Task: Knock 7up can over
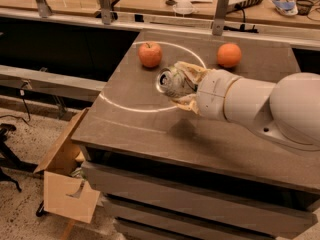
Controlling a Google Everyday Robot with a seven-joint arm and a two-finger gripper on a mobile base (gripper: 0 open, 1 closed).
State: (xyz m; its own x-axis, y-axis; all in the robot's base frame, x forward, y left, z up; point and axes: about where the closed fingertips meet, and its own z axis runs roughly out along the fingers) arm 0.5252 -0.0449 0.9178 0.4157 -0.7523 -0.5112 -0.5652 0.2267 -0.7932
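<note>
The gripper (179, 87), just right of and nearer than the apple (150, 54), has its jaws clenched on the tilted 7up can (171, 82), apparently clear of the desk (135, 134). Once released, the can might roll into the apple or off the desk's edge.

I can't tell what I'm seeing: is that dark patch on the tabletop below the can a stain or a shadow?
Camera view: likely a shadow, a soft dark blot on the table just below the gripper, whose fingers clasp the tilted 7up can, so light seems to fall from above. Camera view: the can's top glints palely, and everything looks warm-tinted.
</note>
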